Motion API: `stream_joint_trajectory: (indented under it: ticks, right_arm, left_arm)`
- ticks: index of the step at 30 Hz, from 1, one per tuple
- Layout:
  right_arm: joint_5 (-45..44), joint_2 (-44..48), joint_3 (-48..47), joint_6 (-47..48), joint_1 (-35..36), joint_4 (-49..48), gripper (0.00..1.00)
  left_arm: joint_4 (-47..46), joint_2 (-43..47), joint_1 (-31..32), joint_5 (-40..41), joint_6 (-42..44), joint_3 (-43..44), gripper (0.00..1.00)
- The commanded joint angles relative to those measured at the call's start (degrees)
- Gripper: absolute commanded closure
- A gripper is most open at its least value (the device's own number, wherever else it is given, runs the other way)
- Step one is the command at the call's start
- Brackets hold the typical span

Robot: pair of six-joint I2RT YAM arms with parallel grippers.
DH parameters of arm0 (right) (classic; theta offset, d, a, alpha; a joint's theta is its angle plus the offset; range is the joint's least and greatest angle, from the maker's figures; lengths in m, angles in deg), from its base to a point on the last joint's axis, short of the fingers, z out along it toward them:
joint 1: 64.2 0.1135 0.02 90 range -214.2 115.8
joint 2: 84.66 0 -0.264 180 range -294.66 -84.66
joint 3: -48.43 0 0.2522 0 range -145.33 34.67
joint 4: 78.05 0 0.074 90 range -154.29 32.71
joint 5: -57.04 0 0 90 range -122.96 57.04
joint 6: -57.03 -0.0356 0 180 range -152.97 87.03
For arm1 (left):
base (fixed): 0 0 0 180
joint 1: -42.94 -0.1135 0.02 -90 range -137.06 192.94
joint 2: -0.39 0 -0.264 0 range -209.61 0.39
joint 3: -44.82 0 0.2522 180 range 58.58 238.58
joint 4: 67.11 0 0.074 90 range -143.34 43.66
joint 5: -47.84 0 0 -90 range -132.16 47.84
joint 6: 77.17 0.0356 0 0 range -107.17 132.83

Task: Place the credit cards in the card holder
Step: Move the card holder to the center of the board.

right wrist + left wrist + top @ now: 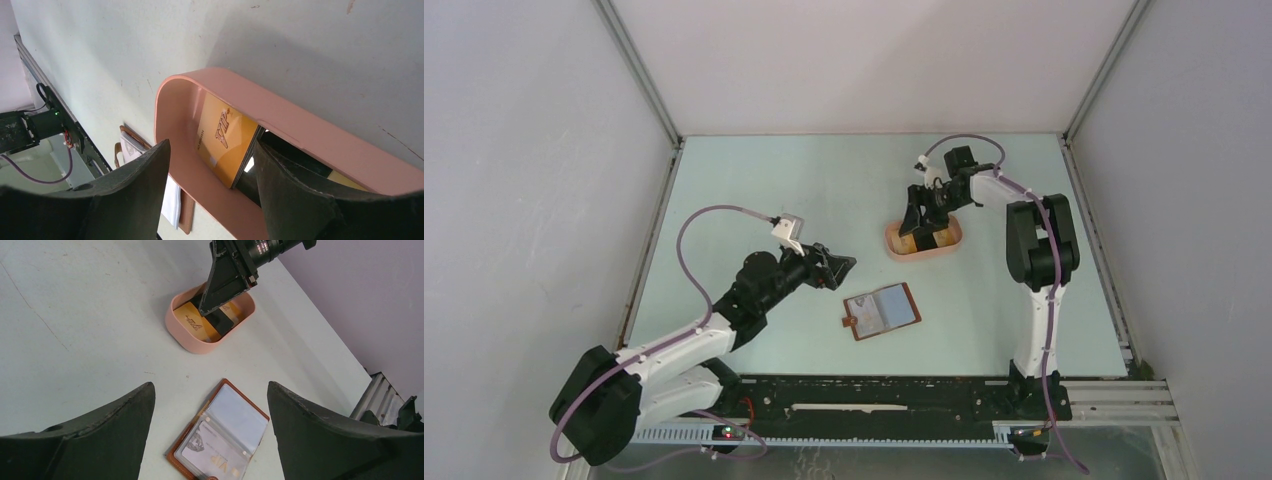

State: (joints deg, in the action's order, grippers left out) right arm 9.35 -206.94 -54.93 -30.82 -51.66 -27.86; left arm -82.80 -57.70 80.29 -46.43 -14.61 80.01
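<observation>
The card holder lies open on the table, brown leather with clear sleeves, and a pale grey card sits in one sleeve. More credit cards lie in a pink oval tray: a yellow one on top, tilted, and a black one beside it. My right gripper is open and reaches into the tray at the yellow card. My left gripper hangs open above the table, holding nothing.
The pink tray stands at mid-table, behind the card holder. Grey walls close in the table on the left, right and back. A metal rail with cables runs along the near edge.
</observation>
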Motion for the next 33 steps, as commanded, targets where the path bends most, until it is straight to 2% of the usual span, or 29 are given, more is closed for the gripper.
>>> stream_joint_trajectory:
  ticks: [1, 24, 33]
  right_arm:
    - [1.4, -1.1, -1.7, -0.9, 1.2, 0.8, 0.29]
    - [11.1, 1.2, -0.8, -4.1, 3.5, -0.6, 0.31]
    - [-1.7, 2.3, -0.3, -4.7, 3.0, -1.3, 0.30]
  left_arm:
    - [-2.7, 0.1, -0.5, -1.0, -0.7, -1.6, 0.13]
    - [-2.8, 0.3, -0.5, -1.5, -1.2, -1.7, 0.13]
    - [-3.2, -0.4, -0.6, -1.6, -1.7, -1.9, 0.13]
